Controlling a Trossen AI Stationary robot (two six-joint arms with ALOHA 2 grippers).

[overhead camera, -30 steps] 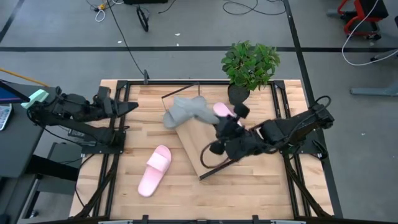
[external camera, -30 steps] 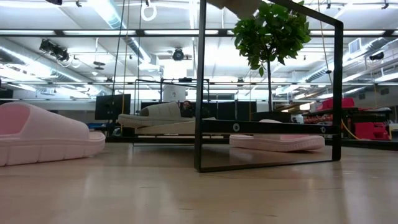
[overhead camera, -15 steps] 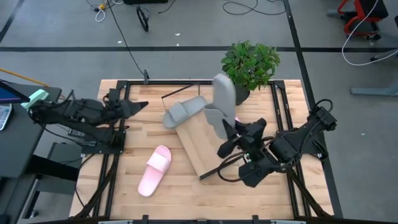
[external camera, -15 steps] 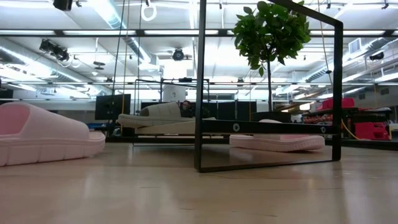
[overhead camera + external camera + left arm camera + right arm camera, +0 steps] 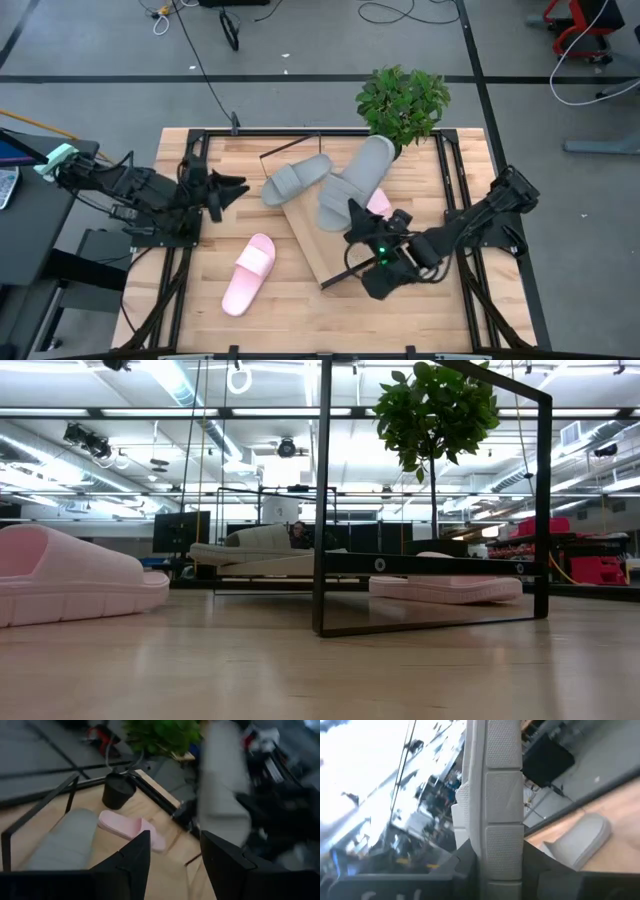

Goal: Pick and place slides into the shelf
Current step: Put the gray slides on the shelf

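Right gripper's fingers (image 5: 461, 862) were clamped on the sole edge of one grey slide (image 5: 355, 185), squeezing it from both sides, so that grip looked solid. A second earlier that slide was already held in the air over the far end of the shelf (image 5: 312, 238). Half a second earlier it had been stood up on end, and now the right gripper (image 5: 363, 224) still had it in the air, tilted with its heel swung toward the far right corner where the potted plant (image 5: 403, 98) sat. So the pick was basically done and only the placing was left, probably setting it flat on the board.

The shelf sat diagonally in the middle of the worktop. The second grey slide (image 5: 295, 177) lay at its far end, and one pink slide (image 5: 378, 204) peeked out from under the lifted one, just beside the pot. Couldn't tell if that pink one was on the board or off it. The other pink slide (image 5: 248, 272) was on the bare worktop toward the front left corner, well apart from the shelf, untouched.

Left gripper (image 5: 226, 187) had crept in from the left edge over that second, fingers (image 5: 134, 856) spread apart with nothing between them, so it was maybe lining up for its own grab
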